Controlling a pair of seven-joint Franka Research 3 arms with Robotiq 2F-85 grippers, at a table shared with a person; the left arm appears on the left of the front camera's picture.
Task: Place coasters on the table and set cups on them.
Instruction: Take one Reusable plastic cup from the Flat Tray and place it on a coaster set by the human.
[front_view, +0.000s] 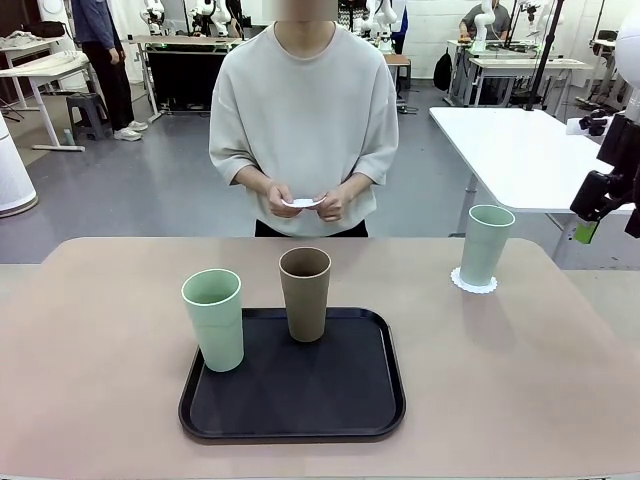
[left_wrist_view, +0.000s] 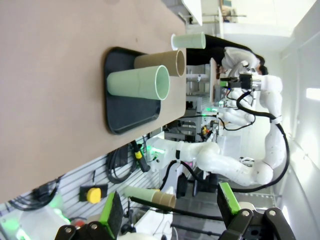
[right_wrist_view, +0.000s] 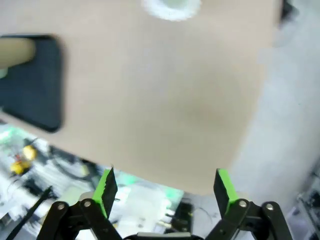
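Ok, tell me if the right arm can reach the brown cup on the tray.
Probably yes: the right hand is open and the brown cup stands clear on that side. It must skirt the mint cup on its coaster.

The wide beige-pink tabletop (front_view: 90, 330) looks smooth and matt. The black rounded-square tray (front_view: 300, 405) seems plastic, faintly glossy. The pale mint green tapered tumbler (front_view: 213, 325) and brown tapered tumbler (front_view: 305, 300) are matt; the scalloped white round coaster (front_view: 474, 288) looks like paper
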